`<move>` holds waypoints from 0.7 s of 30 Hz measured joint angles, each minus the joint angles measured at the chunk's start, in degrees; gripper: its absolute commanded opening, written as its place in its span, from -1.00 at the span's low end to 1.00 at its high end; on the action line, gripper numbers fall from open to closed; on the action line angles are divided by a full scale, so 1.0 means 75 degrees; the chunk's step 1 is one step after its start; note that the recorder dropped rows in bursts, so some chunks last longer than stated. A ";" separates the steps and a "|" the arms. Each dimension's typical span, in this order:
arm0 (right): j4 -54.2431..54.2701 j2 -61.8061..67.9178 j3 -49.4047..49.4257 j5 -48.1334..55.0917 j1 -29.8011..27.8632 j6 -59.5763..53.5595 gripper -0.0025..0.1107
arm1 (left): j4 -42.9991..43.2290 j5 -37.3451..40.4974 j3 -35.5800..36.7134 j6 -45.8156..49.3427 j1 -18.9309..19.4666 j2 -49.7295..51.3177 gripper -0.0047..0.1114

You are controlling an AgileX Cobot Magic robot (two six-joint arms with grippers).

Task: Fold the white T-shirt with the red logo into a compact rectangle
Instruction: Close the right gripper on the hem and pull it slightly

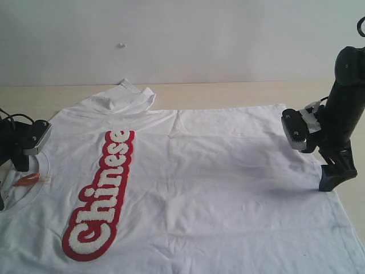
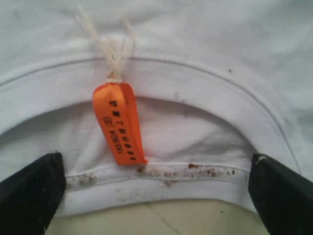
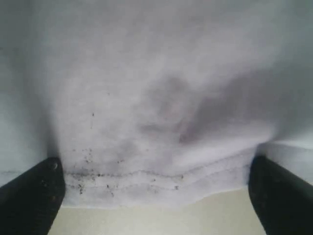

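The white T-shirt (image 1: 217,188) lies spread flat on the table, collar to the left, hem to the right. Its red logo (image 1: 101,197) reads "Chinese" along the chest. My left gripper (image 2: 155,196) stands open over the ribbed collar (image 2: 161,178), its fingers (image 2: 32,191) wide apart on either side of the orange neck tag (image 2: 120,122). My right gripper (image 3: 154,196) is open too, its fingers (image 3: 281,193) straddling the stitched hem (image 3: 146,178) at the shirt's right edge. In the exterior view the right gripper (image 1: 333,174) rests down at that hem.
The tan tabletop (image 1: 228,94) shows behind the shirt and along the right edge. A sleeve (image 1: 128,97) is bunched at the far left. A white wall (image 1: 182,40) stands behind the table.
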 measured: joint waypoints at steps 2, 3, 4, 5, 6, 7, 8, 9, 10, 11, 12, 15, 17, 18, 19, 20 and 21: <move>0.0000 0.0000 0.0000 -0.0015 0.0000 0.0000 0.16 | 0.0000 0.0000 0.0000 0.0000 0.0000 0.0000 0.78; 0.0000 0.0000 0.0000 -0.0015 0.0000 0.0073 0.05 | 0.0000 0.0000 0.0000 0.0000 0.0000 0.0000 0.78; 0.0084 0.0000 0.0000 -0.0015 0.0000 0.0322 -0.03 | 0.0000 0.0000 0.0000 0.0000 0.0000 0.0000 0.78; 0.0201 0.0000 0.0000 -0.0030 0.0000 0.0590 -0.11 | 0.0000 0.0000 0.0000 0.0000 0.0000 0.0000 0.78; 0.0442 0.0012 0.0000 -0.0063 0.0000 0.0952 -0.18 | 0.0000 0.0000 0.0000 0.0000 0.0000 0.0000 0.78; 0.0726 0.0031 0.0000 -0.0103 -0.0019 0.1304 -0.24 | 0.0000 0.0000 0.0000 0.0000 0.0000 0.0000 0.78; 0.0936 0.0031 0.0000 -0.0164 -0.0023 0.1519 -0.30 | 0.0000 0.0000 0.0000 0.0000 0.0000 0.0000 0.78; 0.1158 0.0043 0.0000 -0.0251 -0.0023 0.1721 -0.35 | 0.0000 0.0000 0.0000 0.0000 0.0000 0.0000 0.78; 0.1235 0.0043 0.0000 -0.0302 -0.0023 0.1810 -0.38 | 0.0000 0.0000 0.0000 0.0000 0.0000 0.0000 0.78; 0.1276 0.0047 0.0000 -0.0316 -0.0023 0.1885 -0.42 | 0.0000 0.0000 0.0000 0.0000 0.0000 0.0000 0.78; 0.1310 0.0047 0.0000 -0.0332 -0.0023 0.1934 -0.45 | 0.0000 0.0000 0.0000 0.0000 0.0000 0.0000 0.78; 0.1294 0.0047 0.0000 -0.0344 -0.0023 0.2000 -0.46 | 0.0000 0.0000 0.0000 0.0000 0.0000 0.0000 0.78; 0.1245 0.0047 0.0000 -0.0344 -0.0009 0.2000 -0.46 | 0.0000 0.0000 0.0000 0.0000 0.0000 0.0000 0.78; 0.1206 0.0047 0.0000 -0.0344 -0.0009 0.2014 -0.46 | 0.0000 0.0000 0.0000 0.0000 0.0000 0.0000 0.78; 0.1188 0.0047 0.0000 -0.0344 -0.0009 0.2030 -0.46 | 0.0000 0.0000 0.0000 0.0000 0.0000 0.0000 0.78; 0.1175 0.0047 0.0000 -0.0344 -0.0009 0.2030 -0.46 | 0.0000 0.0000 0.0000 0.0000 0.0000 0.0000 0.78; 0.1171 0.0047 0.0000 -0.0344 -0.0009 0.2059 -0.46 | 0.0000 0.0000 0.0000 0.0000 0.0000 0.0000 0.78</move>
